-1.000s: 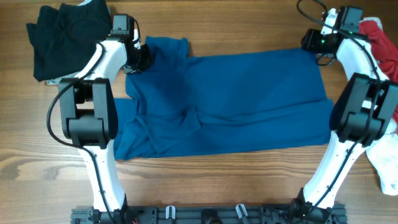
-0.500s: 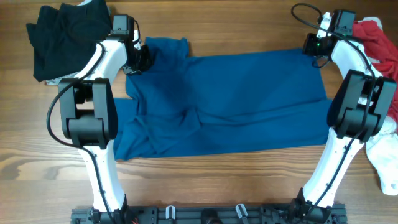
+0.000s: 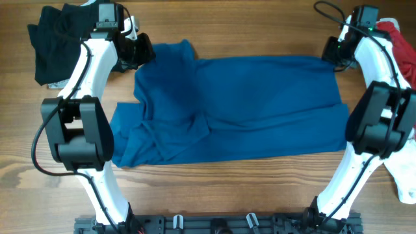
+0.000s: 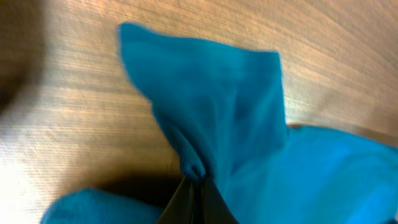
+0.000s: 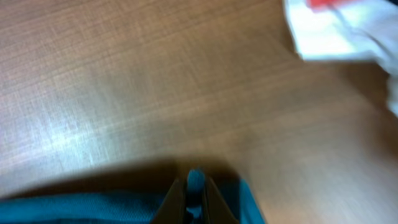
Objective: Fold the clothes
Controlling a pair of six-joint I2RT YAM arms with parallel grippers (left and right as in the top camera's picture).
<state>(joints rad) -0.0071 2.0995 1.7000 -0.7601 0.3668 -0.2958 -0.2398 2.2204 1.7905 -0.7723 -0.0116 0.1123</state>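
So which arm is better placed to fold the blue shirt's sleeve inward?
Left. The left fingers pinch the sleeve of the blue T-shirt; the right fingers hold the shirt's far right corner, away from that sleeve.

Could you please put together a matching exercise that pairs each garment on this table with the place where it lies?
Things:
1. blue T-shirt
2. black garment
3. red garment
4. white garment

Places on the table:
A. far right corner
B. spread across the middle
C. right edge, on the near side
D. far left corner

Pairs: 1-B, 2-D, 3-A, 4-C
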